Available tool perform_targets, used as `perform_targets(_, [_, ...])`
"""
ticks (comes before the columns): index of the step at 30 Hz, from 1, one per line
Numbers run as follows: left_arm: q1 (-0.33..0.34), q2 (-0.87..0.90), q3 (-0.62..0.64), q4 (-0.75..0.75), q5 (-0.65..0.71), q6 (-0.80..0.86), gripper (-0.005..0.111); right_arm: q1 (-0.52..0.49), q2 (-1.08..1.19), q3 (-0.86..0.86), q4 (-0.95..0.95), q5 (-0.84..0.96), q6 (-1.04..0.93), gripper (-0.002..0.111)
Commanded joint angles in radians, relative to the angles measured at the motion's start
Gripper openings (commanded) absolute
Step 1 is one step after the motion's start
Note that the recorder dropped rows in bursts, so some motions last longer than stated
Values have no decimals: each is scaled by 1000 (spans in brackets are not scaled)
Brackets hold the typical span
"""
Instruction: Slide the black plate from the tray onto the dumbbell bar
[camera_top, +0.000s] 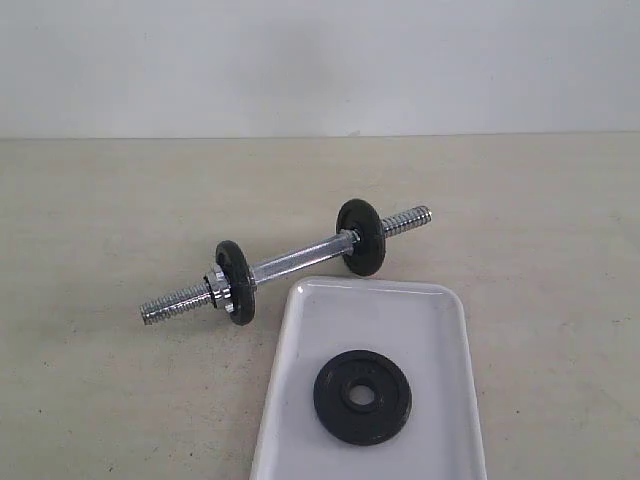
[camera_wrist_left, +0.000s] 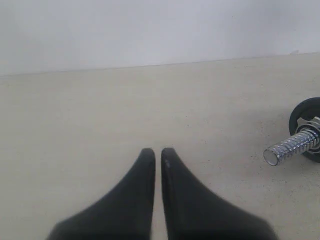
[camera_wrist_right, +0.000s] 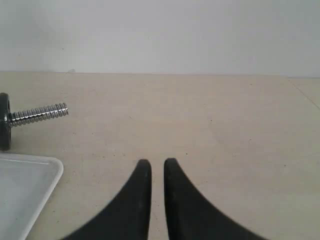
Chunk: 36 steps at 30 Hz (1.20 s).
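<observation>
Only the exterior view shows the round black plate (camera_top: 362, 397) lying in the glossy white tray (camera_top: 420, 320), five o'clock from the threaded chrome dumbbell bar (camera_top: 300, 258). Left gripper (camera_wrist_left: 157, 151) and right gripper (camera_wrist_right: 157, 162): closed, empty.

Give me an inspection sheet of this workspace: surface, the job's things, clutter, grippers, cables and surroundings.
Surface: pale matte tabletop, no spills seen.
Job's things: black plate lies flat in the white tray. The dumbbell bar lies on the table behind the tray. It already carries a left disc and a right disc, with a chrome collar nut outside the left one. Both threaded ends are exposed.
Clutter: nothing seen.
Grippers: left gripper and right gripper are both shut and empty, touching none of the parts. Neither shows in the exterior view.
Cables: nothing seen.
Surroundings: plain white wall behind the table.
</observation>
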Motion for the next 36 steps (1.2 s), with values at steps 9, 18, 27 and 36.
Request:
perform_targets(9, [-9, -2, 3, -3, -9, 1, 4, -8, -4, -1, -7, -4, -1, 8])
perform_targets(18, [-9, -2, 3, -3, -9, 1, 4, -8, -4, -1, -7, -4, -1, 8])
perform_targets(27, [-9, -2, 3, -3, -9, 1, 4, -8, -4, -1, -7, -49, -1, 8])
perform_targets(36, [-9, -2, 3, -3, -9, 1, 4, -8, -4, -1, -4, -700, 8, 8])
